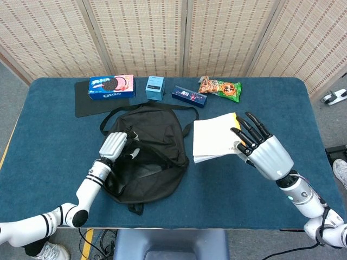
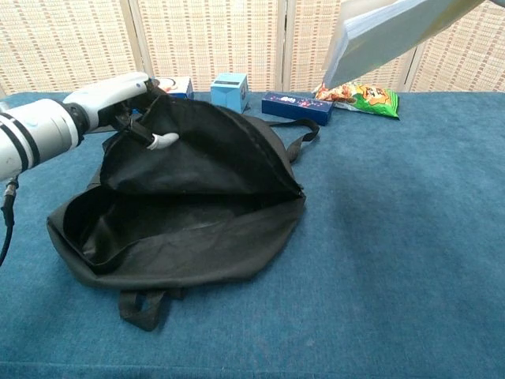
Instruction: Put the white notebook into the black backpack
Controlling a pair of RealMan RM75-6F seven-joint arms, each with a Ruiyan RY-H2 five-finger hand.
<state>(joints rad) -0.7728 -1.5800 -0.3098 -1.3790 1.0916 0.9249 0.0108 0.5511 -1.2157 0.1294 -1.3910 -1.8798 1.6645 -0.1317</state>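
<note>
The black backpack (image 1: 146,157) lies flat on the blue table, left of centre. My left hand (image 1: 114,145) grips its top flap (image 2: 197,150) and holds it raised, so the mouth (image 2: 170,229) gapes wide toward the camera in the chest view. My right hand (image 1: 259,150) holds the white notebook (image 1: 214,136) in the air just right of the backpack. In the chest view my left hand (image 2: 106,99) shows at upper left and the notebook (image 2: 387,35) hangs tilted at the top right; the right hand itself is out of that frame.
Along the table's far edge stand an Oreo box (image 1: 111,86) on a black mat (image 1: 87,104), a light blue box (image 1: 155,86), a dark blue box (image 1: 190,96) and a snack bag (image 1: 219,88). Woven screens stand behind the table.
</note>
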